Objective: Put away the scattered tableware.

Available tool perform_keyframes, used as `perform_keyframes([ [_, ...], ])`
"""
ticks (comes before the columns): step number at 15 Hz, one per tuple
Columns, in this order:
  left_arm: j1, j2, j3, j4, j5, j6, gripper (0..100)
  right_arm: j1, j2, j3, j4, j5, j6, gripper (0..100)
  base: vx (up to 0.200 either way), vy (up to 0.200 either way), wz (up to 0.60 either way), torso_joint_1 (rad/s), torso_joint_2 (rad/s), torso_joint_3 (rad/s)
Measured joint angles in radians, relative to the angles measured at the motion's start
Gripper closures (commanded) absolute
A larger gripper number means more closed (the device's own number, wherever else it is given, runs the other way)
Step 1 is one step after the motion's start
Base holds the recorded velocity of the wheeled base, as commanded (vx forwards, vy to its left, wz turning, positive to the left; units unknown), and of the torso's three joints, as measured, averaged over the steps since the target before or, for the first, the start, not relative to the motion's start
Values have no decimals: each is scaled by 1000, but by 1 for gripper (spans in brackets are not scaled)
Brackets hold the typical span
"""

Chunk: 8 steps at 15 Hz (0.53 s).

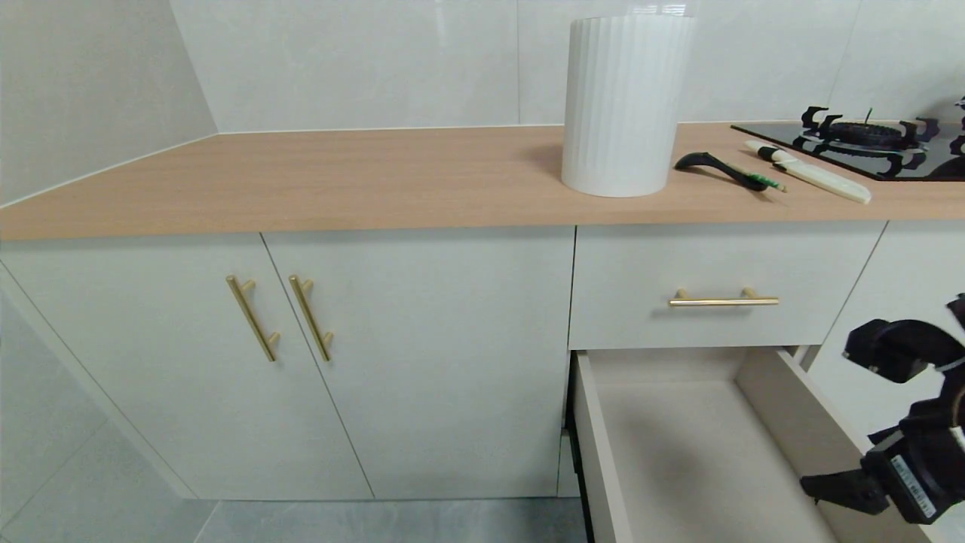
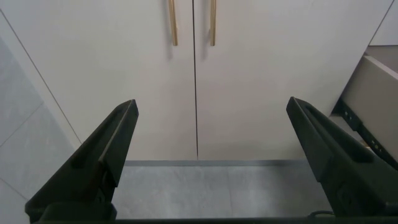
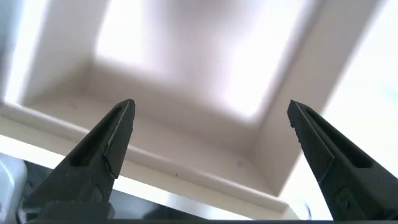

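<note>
- Right claw (image 3: 210, 104): released, two dark fingers spread wide, nothing between them. It hangs over the right side of the pulled-out lower drawer of pale laminate (image 1: 597, 441) and faces into its bare, pale interior.
- Left claw (image 2: 211, 106): also released, with its fingers wide apart and nothing held. It sits low in front of the pair of pale cabinet doors (image 2: 249, 81), and grey floor tile (image 2: 211, 186) shows beneath it.
- Each door carries a slim brass bar handle, and the two handles (image 1: 252, 317) flank the seam where the doors meet.
- Above the open drawer is a closed upper drawer front with a horizontal brass handle (image 1: 724, 301).
- Light wood-grain table (image 1: 339, 181) tops the cabinets.
- Tall white ribbed cylindrical container (image 1: 624, 105): upright on the table, above the drawers.
- Black scoop-headed utensil with a green-wrapped handle (image 1: 727, 172): lies flat on the table just beside the container, on its right.
- Long cream-white utensil with a dark band near one end (image 1: 813, 175): lies flat just beyond the black one, along the edge of the black glass gas hob (image 1: 867, 147). Contact with the hob cannot be judged.
- Both utensils are on the table, well apart from either claw, and neither is in the drawer.
</note>
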Motion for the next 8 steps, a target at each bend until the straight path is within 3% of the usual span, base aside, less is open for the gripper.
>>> perform_keyframes([
  [1,0,0,0,0,0,0,0,-10,-42,-6,0,0,-5,0,0,0,0,0,0,0],
  [4,0,0,-1,-3,0,0,0,-24,-111,-14,-3,0,-18,0,0,0,0,15,-198,-274],
  [8,0,0,0,-1,0,0,0,-33,-150,-16,-4,1,-37,0,0,0,0,77,-494,-345],
])
